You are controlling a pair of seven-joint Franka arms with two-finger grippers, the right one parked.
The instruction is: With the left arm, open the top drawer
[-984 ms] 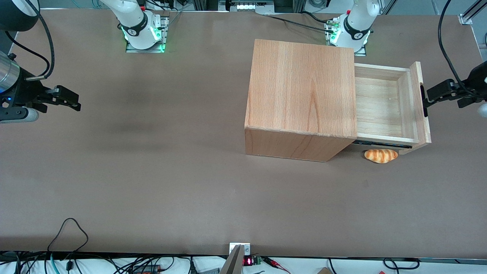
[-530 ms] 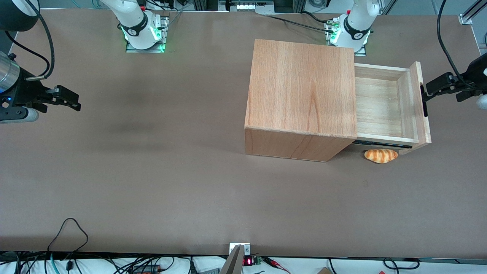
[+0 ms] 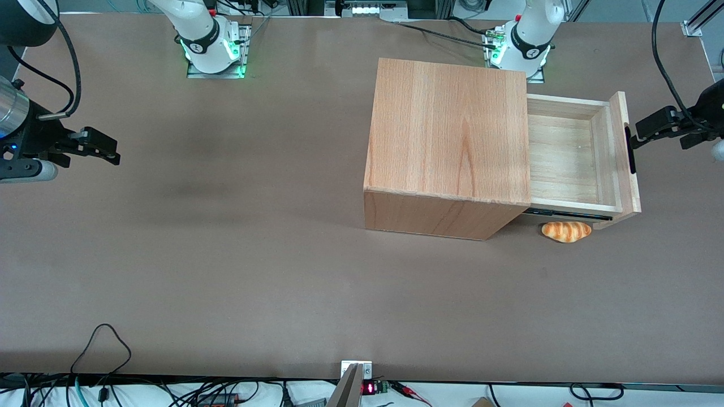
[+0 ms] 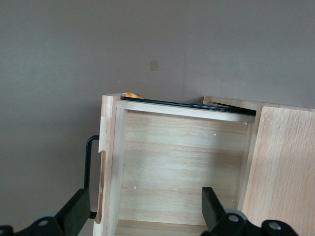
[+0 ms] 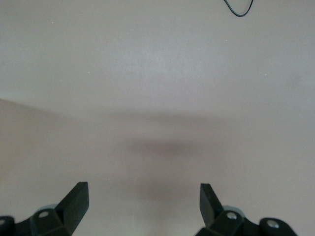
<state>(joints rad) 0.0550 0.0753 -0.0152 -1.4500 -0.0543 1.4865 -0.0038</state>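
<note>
The top drawer (image 3: 565,158) is pulled out of the wooden cabinet (image 3: 452,130), showing its pale plank bottom and a black side rail. Its slim black bar handle (image 3: 629,150) sits on the front panel. The left arm's black gripper (image 3: 642,133) is open and empty, in front of the front panel by the handle's end farther from the front camera. In the left wrist view the gripper (image 4: 145,199) stands above the drawer (image 4: 177,172). One finger is on the handle (image 4: 88,172) side of the panel and the other over the drawer's inside, touching nothing.
A toy bread roll (image 3: 566,231) lies on the brown table (image 3: 254,254) under the open drawer's near side; its tip shows in the left wrist view (image 4: 130,95). The cabinet top also shows there (image 4: 280,167). Cables lie along the table's near edge (image 3: 102,339).
The gripper has shifted a little farther from the front camera along the front panel and stays open. The drawer, cabinet and bread roll have not moved.
</note>
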